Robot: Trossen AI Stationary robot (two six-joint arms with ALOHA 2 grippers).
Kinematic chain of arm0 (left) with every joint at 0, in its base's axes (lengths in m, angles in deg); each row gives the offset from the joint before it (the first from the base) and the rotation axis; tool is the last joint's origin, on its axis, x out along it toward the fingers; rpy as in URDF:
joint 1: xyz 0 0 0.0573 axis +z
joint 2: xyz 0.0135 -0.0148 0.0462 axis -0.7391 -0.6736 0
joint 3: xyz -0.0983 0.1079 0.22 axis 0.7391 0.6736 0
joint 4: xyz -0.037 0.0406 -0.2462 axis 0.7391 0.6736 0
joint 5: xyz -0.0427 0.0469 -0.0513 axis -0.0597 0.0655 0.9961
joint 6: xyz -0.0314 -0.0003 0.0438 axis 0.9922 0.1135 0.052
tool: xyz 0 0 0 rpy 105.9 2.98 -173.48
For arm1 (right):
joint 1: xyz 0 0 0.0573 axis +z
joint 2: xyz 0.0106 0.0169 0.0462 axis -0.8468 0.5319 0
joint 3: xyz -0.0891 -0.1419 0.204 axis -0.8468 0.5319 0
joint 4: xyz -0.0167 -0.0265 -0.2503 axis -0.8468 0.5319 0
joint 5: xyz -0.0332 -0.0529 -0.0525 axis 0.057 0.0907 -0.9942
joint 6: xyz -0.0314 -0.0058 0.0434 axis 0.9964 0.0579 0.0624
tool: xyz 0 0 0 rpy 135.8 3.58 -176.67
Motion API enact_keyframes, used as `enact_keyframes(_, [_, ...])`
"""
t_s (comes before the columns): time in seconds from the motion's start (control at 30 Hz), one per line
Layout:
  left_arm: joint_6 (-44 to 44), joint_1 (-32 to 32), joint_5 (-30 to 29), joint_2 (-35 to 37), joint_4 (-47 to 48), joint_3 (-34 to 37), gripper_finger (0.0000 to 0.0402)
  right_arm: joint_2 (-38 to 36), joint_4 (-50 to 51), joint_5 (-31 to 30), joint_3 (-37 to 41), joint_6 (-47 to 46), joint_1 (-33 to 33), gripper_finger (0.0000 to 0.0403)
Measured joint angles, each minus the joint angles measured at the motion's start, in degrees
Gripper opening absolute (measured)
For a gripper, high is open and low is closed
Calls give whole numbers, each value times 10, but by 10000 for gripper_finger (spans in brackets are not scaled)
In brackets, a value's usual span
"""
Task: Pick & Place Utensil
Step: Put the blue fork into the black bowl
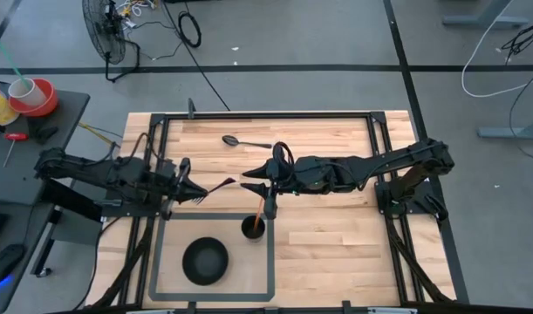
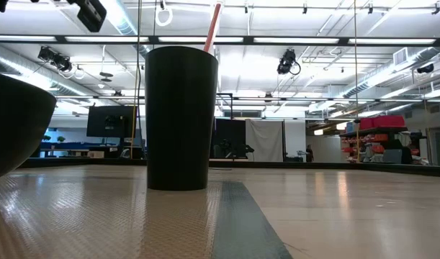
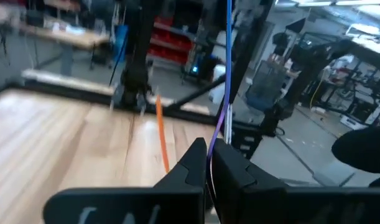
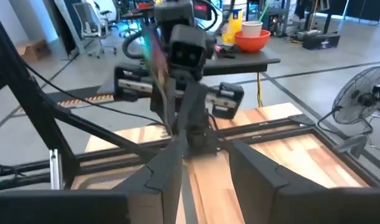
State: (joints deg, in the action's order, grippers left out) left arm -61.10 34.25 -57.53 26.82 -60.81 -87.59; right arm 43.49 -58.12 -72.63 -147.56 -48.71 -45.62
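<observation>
1. Pincer on our left arm [image 1: 189, 181] is pinching a dark fork [image 1: 210, 190] near its tines, fingers [image 3: 230, 168] pressed together on it in the left wrist view, holding it off the counter [image 1: 327, 244] just left of the cup.
2. We judge the fork is held near the tines so the handle can be passed to our right pincer.
3. Our right pincer [image 1: 256, 179] hovers beyond the black cup [image 1: 254, 228], its fingers [image 4: 258, 165] spread with nothing between them.
4. An orange utensil [image 1: 262, 208] already stands tilted in the cup, its stem leaning on the rim, as the low view also shows.
5. That cup sits at the upper right corner of a dark rectangular frame [image 1: 154, 262] marked on the counter, with a black bowl [image 1: 204, 260] inside the frame to its left.
6. One dark spoon [image 1: 240, 141] lies flat on the far side of the counter, well apart from both pincers, so we judge it is yet to be collected.
</observation>
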Motion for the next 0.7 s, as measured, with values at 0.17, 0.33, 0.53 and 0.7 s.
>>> enact_keyframes(0.17, [-42,0,-51,-16,-45,0,9,9,-58,-2,7,22,1,135])
enact_keyframes(0.33, [-76,0,-59,-88,-151,0,12,30,-116,-2,8,57,2,135])
enact_keyframes(0.53, [-91,0,-64,-166,-251,0,10,40,-124,-6,9,102,9,135])
enact_keyframes(0.7, [-120,0,-64,-189,-296,0,11,40,-139,-3,9,133,25,135])
